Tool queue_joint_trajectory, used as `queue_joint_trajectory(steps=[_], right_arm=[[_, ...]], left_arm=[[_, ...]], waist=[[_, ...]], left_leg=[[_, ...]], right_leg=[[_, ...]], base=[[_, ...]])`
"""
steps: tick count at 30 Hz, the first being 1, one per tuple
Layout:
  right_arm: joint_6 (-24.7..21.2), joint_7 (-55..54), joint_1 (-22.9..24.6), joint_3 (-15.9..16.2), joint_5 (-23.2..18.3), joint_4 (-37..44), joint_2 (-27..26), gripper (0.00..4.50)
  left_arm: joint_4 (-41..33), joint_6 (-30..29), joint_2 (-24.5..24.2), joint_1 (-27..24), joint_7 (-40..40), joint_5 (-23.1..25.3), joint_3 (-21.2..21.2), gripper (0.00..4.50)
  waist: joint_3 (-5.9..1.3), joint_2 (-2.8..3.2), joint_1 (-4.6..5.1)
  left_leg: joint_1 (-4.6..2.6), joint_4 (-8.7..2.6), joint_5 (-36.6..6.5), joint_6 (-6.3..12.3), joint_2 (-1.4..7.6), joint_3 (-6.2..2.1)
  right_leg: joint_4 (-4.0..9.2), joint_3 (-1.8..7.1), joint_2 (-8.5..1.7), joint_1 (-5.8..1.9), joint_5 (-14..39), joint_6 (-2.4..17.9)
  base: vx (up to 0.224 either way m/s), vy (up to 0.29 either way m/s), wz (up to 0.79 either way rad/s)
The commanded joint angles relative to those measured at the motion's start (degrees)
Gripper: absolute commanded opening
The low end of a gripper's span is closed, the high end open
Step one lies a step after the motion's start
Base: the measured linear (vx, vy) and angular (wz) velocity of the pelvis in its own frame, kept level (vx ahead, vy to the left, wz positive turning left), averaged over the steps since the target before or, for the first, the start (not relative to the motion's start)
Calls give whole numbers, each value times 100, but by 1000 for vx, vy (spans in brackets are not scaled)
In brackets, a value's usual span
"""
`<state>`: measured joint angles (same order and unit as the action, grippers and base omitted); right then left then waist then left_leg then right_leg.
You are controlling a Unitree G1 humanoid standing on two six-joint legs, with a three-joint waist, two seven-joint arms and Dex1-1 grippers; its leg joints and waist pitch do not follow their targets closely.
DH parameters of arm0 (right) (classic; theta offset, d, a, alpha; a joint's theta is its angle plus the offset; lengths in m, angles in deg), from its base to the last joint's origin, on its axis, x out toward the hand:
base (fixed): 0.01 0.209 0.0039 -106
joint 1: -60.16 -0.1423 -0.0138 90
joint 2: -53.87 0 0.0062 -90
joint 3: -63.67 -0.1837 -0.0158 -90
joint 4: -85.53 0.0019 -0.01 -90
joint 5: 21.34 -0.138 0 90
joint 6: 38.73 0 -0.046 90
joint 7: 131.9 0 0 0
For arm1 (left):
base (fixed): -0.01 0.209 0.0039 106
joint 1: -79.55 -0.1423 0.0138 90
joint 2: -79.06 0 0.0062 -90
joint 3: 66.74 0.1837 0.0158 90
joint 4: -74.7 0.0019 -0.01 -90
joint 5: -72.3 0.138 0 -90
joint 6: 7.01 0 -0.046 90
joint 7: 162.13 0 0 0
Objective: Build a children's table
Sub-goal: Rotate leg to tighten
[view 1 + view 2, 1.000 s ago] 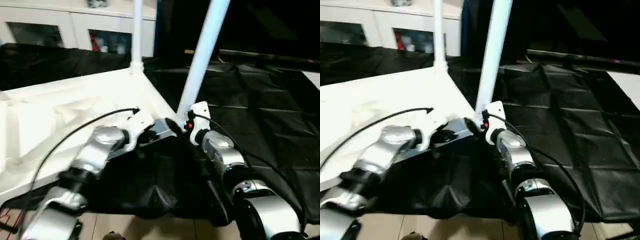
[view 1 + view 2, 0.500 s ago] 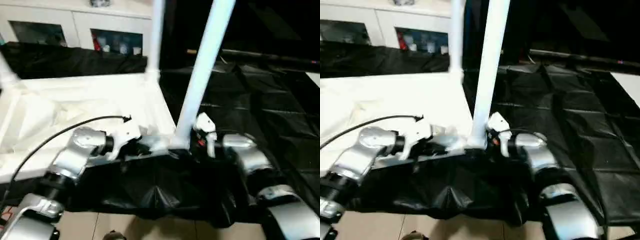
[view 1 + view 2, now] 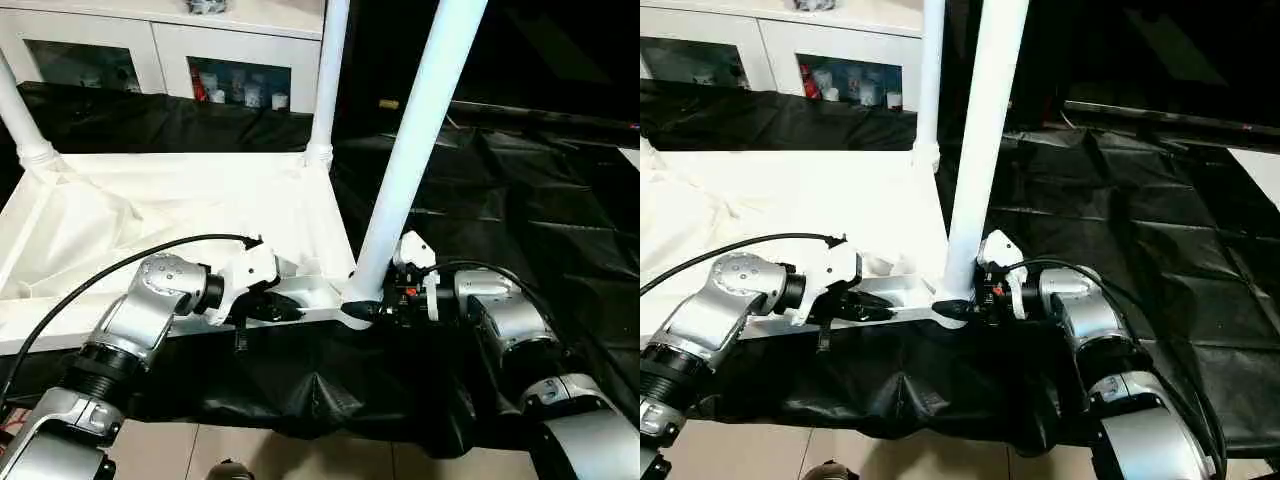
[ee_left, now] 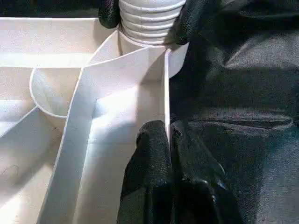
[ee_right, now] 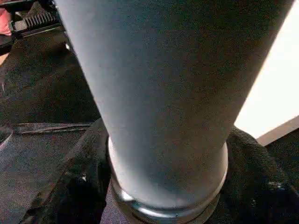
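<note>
We judge leg-seating underway: right end effector (image 3: 385, 308) clamped around the near leg (image 3: 415, 150) base at its corner socket; left end effector (image 4: 167, 140) pinches the table top (image 3: 180, 205) rim beside it. Next: twist fully home.

Looks like a lab/test room: black sheeting (image 3: 520, 230) spread over the floor, white glass-door cabinet (image 3: 170, 55) behind it holding small items.

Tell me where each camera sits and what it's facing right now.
Head eyes: look down over both forearms at the tabletop; left gripper, right gripper.
Left wrist: along its fingers pinching the tabletop's rim.
Right wrist: close on the leg, fingers around its base.
Shared: both wrists see that leg's base.
</note>
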<state>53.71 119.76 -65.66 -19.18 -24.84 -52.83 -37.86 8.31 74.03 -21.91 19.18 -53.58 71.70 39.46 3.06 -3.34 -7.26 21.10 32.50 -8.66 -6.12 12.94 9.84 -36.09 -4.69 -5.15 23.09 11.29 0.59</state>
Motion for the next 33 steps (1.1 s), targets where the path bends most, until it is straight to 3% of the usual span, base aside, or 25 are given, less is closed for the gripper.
queue_joint_trajectory(steps=[1, 2, 3, 7, 8, 10, 13, 16, 17, 18, 24, 29, 30, 31, 33], right_arm=[[-122, -167, 84, 85, -24, -35, -225, 280], [-123, -181, 84, 82, -24, -39, -229, 278], [-86, -1028, 26, -88, 56, -303, -433, 277], [-282, -2388, -131, -404, 46, -707, -808, 275], [-282, -2388, -131, -404, 46, -707, -808, 275], [-459, -3378, -303, -644, -53, -1029, -1168, 274], [-296, -4234, -465, -645, 112, -1304, -1558, 274], [-146, -4308, -541, -637, 134, -1386, -1727, 274], [-89, -4262, -587, -655, 107, -1416, -1839, 309], [-66, -4250, -602, -657, 103, -1414, -1878, 330], [254, -3882, -627, -394, 303, -1317, -1792, 388], [351, -3250, -558, -254, 306, -1173, -1626, 392], [398, -2436, -455, -153, 296, -983, -1337, 392], [399, -2411, -451, -151, 296, -977, -1325, 392], [378, -1900, -389, -126, 241, -844, -1061, 392]], left_arm=[[-123, 18, 225, 80, 261, -23, 67, 0], [-119, 17, 228, 82, 270, -19, 66, 0], [56, -105, 409, 204, 714, 75, -36, 0], [356, -391, 767, 466, 1483, 207, -185, 0], [356, -391, 767, 466, 1483, 207, -185, 0], [610, -658, 1044, 662, 2033, 404, -154, 0], [811, -865, 1437, 831, 2614, 501, -161, 0], [835, -831, 1574, 866, 2718, 556, -113, 0], [826, -789, 1628, 874, 2713, 591, -71, 0], [813, -793, 1636, 872, 2686, 603, -50, 0], [602, -713, 1430, 739, 2267, 529, 25, 0], [441, -635, 1250, 615, 1924, 429, 23, 0], [289, -410, 966, 464, 1428, 361, 60, 0], [285, -391, 953, 458, 1408, 359, 63, 0], [151, -213, 717, 341, 988, 255, 91, 0]], waist=[[-381, 51, 6], [-375, 64, 9], [-372, 57, 11], [-352, 65, 86], [-348, 66, 99], [-357, 87, 109], [-363, 90, 121], [-372, 89, 120], [-377, 59, 121], [-372, 66, 115], [-370, 71, 110], [-379, 76, 167], [-383, 75, 165], [-390, 66, 183], [-402, 71, 191]], left_leg=[[-71, -338, -1353, 129, 59, 48], [-69, -343, -1367, 117, 57, 47], [-74, -348, -1421, 88, 54, 43], [-107, -375, -1693, -113, 36, 22], [-102, -376, -1713, -121, 33, 22], [-114, -380, -1772, -153, 31, 12], [-115, -375, -1795, -206, 25, 12], [-85, -372, -1750, -131, 28, 15], [-77, -371, -1722, -107, 27, 16], [-74, -372, -1686, -80, 28, 19], [-69, -376, -1721, -51, 29, 16], [-37, -369, -1532, 10, 31, 20], [-39, -361, -1488, 51, 29, 21], [6, -351, -1403, 137, 32, 20], [-31, -339, -1305, 188, 36, 27]], right_leg=[[416, 261, -276, -287, 939, 1230], [420, 265, -277, -282, 954, 1225], [432, 265, -282, -283, 1048, 1198], [514, 268, -303, -249, 1737, 1016], [513, 269, -296, -246, 1779, 996], [533, 269, -293, -233, 1839, 938], [532, 265, -296, -227, 1816, 929], [526, 270, -293, -236, 1620, 913], [522, 265, -286, -246, 1572, 912], [512, 267, -289, -243, 1504, 929], [524, 266, -298, -244, 1616, 898], [471, 266, -278, -275, 1163, 1025], [468, 264, -279, -288, 1061, 1074], [441, 263, -275, -326, 872, 1090], [414, 267, -264, -306, 644, 1206]], base=[[0, 0, 0], [0, 0, 0], [0, 0, 0], [0, 0, 0], [0, 0, 0], [0, 0, 0], [0, 0, 0], [0, 0, 0], [0, 0, 0], [0, 0, 0], [0, 0, 0], [0, 0, 0], [0, 0, 0], [0, 0, 0], [0, 0, 0]])
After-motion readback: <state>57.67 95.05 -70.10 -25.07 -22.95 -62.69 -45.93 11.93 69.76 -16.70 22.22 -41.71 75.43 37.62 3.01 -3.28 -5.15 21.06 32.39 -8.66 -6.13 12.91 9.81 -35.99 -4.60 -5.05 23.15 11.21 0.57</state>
